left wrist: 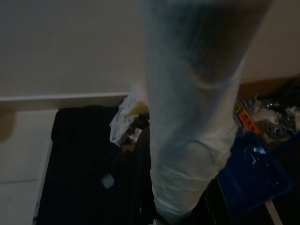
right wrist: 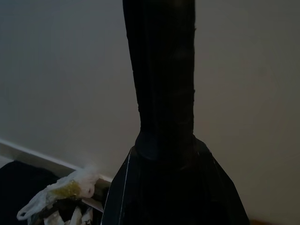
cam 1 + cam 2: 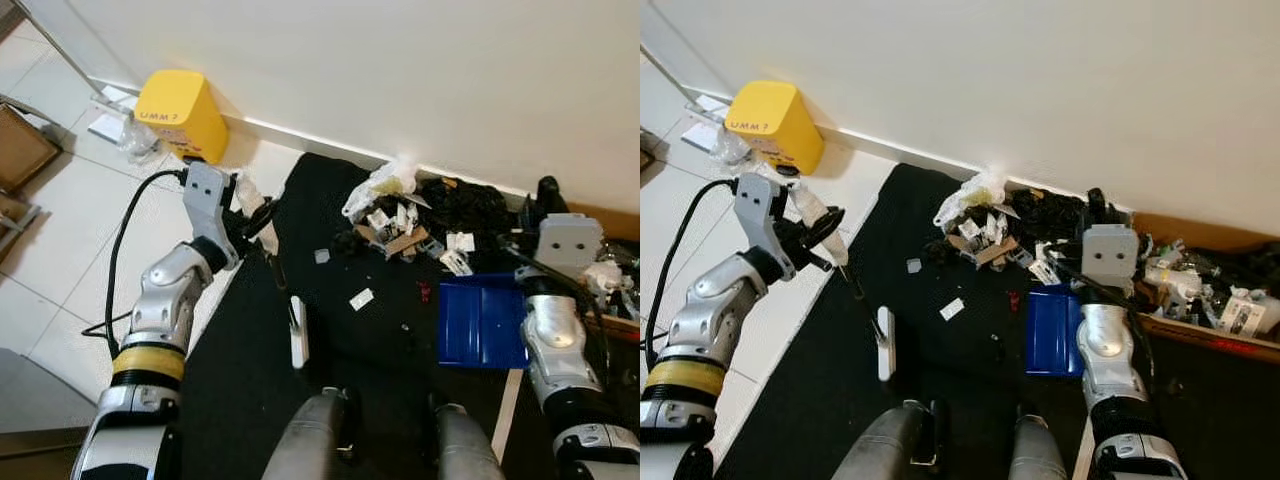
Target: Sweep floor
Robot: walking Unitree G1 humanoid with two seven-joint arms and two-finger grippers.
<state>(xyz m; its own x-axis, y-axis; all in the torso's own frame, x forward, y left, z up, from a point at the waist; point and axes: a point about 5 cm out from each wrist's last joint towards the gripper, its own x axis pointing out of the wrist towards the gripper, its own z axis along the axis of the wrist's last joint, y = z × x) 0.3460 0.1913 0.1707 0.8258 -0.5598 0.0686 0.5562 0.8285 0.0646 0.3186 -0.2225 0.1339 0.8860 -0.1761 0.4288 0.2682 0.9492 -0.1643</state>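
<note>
Now the left gripper point(image 3: 818, 232) is clenched on the white-wrapped handle of the broom point(image 3: 855, 290), whose long axis slants down from the grip to the white head point(image 3: 886, 343) resting on the black mat point(image 3: 250, 380). The rubbish pile point(image 3: 410, 225) lies against the wall, beyond the broom head and toward the blue dustpan point(image 3: 482, 322), with a few loose scraps point(image 3: 361, 298) on the mat between them. The right gripper point(image 3: 545, 190) seems closed around the dustpan's black handle, so the dustpan sits just beside the pile and the left arm is the one placed to push the rubbish across
</note>
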